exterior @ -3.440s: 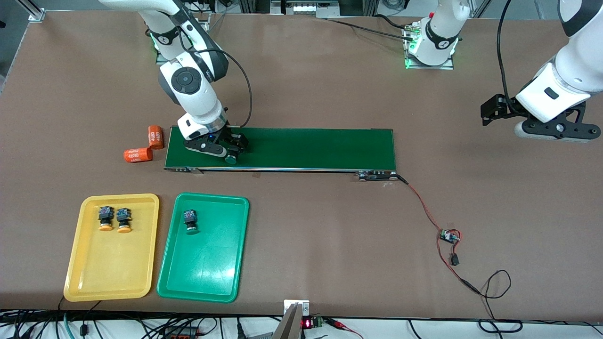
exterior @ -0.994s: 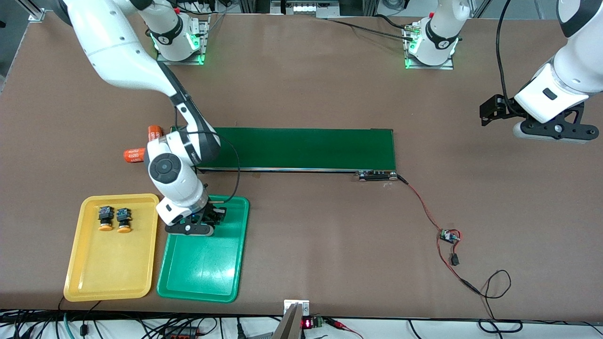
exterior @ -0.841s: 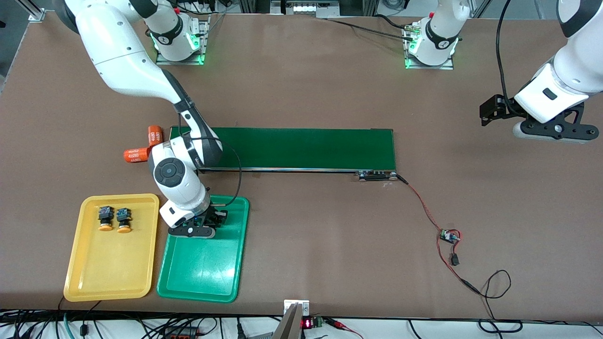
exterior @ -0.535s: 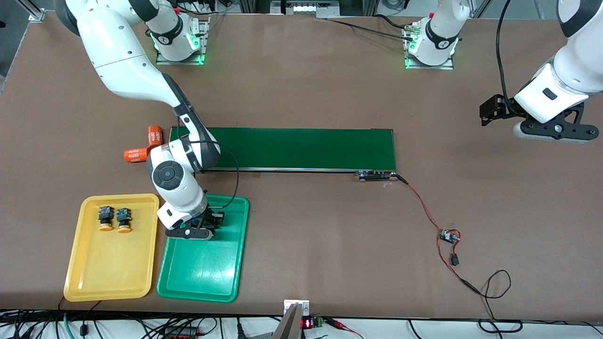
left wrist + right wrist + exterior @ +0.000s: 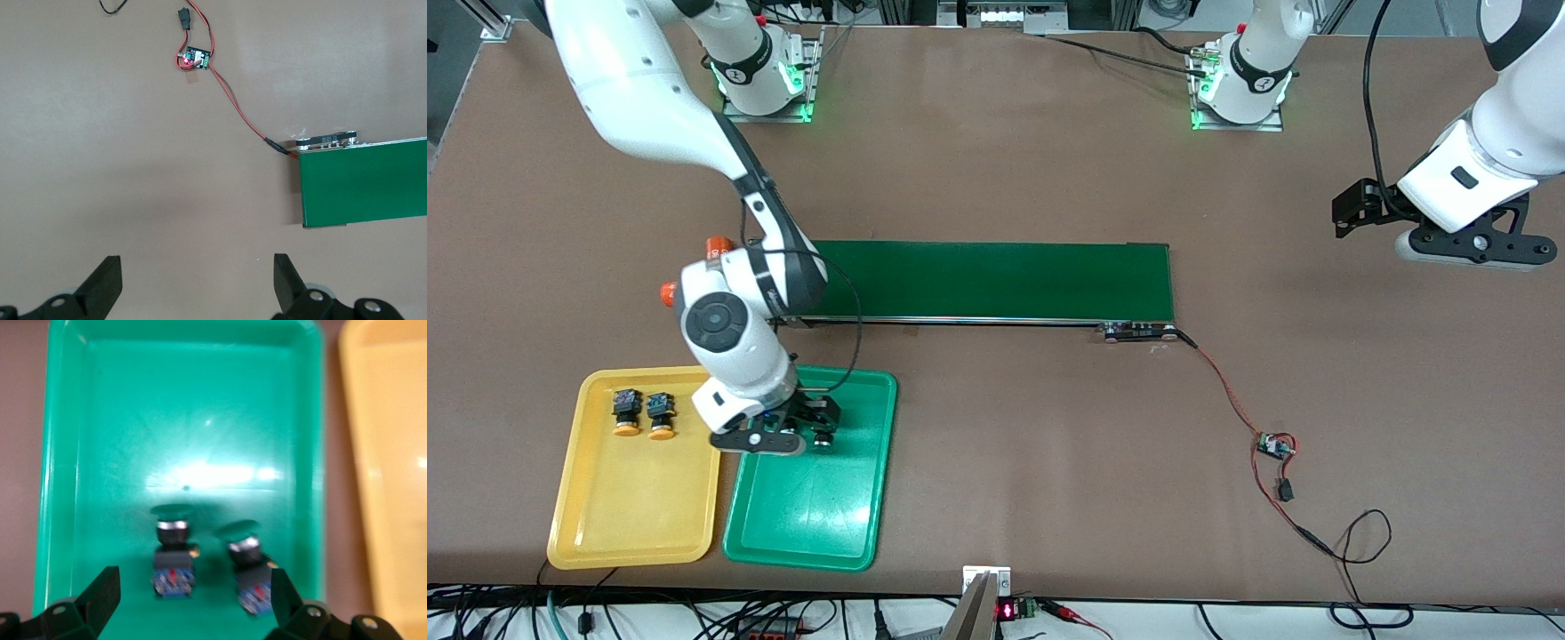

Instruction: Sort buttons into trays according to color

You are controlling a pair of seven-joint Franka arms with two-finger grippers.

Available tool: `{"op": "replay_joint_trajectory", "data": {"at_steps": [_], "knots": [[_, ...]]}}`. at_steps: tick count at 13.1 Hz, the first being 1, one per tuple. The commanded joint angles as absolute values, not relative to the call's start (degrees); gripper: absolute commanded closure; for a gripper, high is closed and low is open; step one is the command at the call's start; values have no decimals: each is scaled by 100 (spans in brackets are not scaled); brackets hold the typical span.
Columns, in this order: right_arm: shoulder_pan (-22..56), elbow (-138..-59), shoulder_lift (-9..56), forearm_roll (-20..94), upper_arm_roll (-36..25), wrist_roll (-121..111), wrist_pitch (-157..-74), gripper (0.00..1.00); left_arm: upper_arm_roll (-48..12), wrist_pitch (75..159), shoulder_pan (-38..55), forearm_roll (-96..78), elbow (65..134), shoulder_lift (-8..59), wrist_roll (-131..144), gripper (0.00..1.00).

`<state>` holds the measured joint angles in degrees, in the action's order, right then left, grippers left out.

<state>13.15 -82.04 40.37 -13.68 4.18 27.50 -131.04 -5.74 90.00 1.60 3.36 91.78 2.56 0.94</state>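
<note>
The right gripper (image 5: 815, 433) hovers over the shallow green plastic tray (image 5: 811, 524), jaws spread, holding nothing. Two green-capped push-button switches (image 5: 175, 550) lie side by side in it. Two orange-capped push-button switches (image 5: 643, 413) lie in the yellow plastic tray (image 5: 633, 516). The left gripper (image 5: 1352, 216) waits above the brown desk (image 5: 1005, 444), jaws spread.

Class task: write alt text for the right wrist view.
Two green-capped buttons lie side by side in the green tray, between the open fingers of the right gripper above them. An edge of the yellow tray shows alongside.
</note>
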Motion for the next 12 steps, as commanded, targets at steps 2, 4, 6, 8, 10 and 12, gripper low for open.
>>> {"op": "replay_joint_trajectory", "data": {"at_steps": [2,4,6,8,10,12], "knots": [[916,-8709,2754,-1231,448,1962,-11878,0,-606,8886,123,290,9044,290,35,0],[503,-8894,2034,-567,448,1427,-11078,0,-606,8886,123,290,9044,290,35,0],[20,-8921,1505,-352,439,742,-10366,0,-606,8886,123,290,9044,290,35,0],[-219,-9078,987,-343,413,449,-9977,0,-606,8886,123,290,9044,281,35,0],[-456,-9394,442,-343,413,404,-9670,0,-606,8886,114,290,9044,281,35,0],[-649,-9658,46,-351,413,352,-9371,0,-606,8886,114,290,9044,290,35,0]]}}
